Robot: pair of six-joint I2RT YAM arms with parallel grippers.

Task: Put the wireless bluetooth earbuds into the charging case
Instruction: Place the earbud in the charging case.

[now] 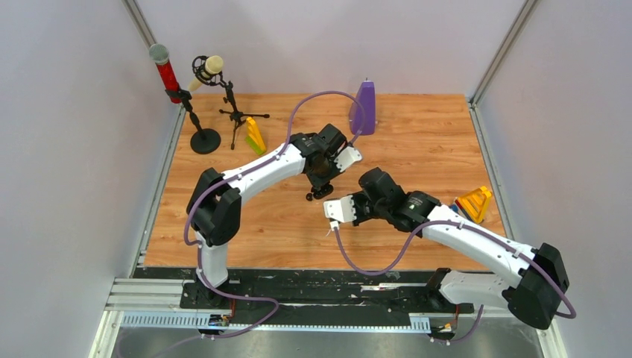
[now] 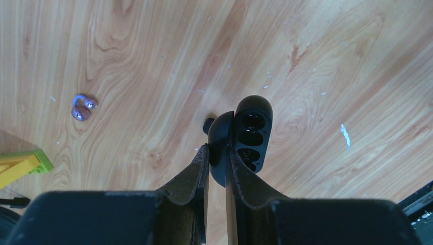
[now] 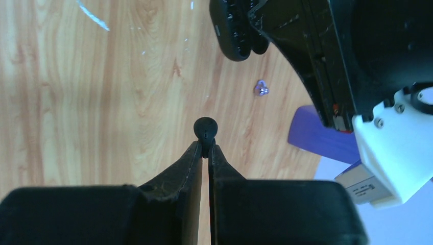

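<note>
Right wrist view: right gripper [image 3: 205,150] pinches a black bud [image 3: 206,127] at its tips. Beyond, left gripper [image 2: 217,155] clamps the open black case [image 2: 251,133] by one half (sockets exposed). Well apart, a purple bud lies on the table [image 2: 316,46]. Best: centre bud over a socket, lower slowly.

You see the whole table [image 1: 417,127] from high above its near edge; both wrist cameras face down, close to it, and share the black case [image 2: 254,133].
</note>
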